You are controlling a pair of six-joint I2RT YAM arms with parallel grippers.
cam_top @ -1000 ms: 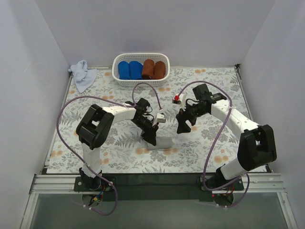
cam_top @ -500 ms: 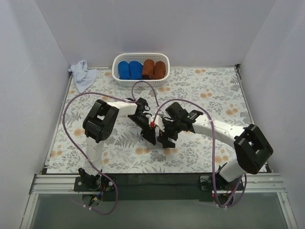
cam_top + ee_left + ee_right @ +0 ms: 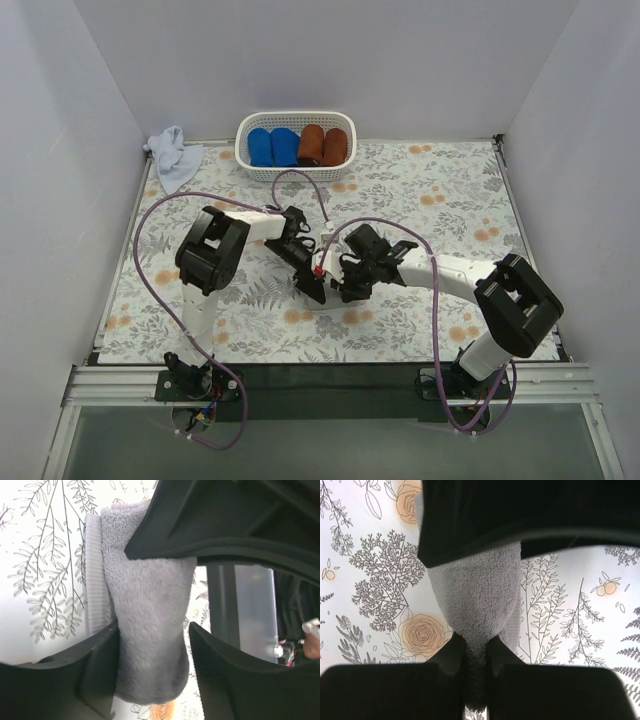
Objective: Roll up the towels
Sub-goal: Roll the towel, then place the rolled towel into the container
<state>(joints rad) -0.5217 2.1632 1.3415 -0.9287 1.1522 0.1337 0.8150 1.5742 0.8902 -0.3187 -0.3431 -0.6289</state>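
Observation:
A mid-grey towel (image 3: pixel 150 610), rolled into a thick bundle, lies on the flowered table mat between both grippers near the middle of the table (image 3: pixel 328 302). My left gripper (image 3: pixel 312 288) straddles it, open: one finger touches the roll and a gap shows beside the other finger (image 3: pixel 220 680). Facing it, my right gripper (image 3: pixel 476 647) is shut on the narrow end of the same towel (image 3: pixel 475 590). In the top view the arms hide most of the roll. The pale blue-lavender towel (image 3: pixel 172 155) lies crumpled at the back left corner.
A white basket (image 3: pixel 296 173) at the back centre holds two bright blue and two rust-brown cloth rolls. White walls enclose the table on three sides. Purple cables loop over both arms.
My right arm swung left from mid-table to the grey towel and closed on its end. My left gripper stayed at the towel and its jaws widened.

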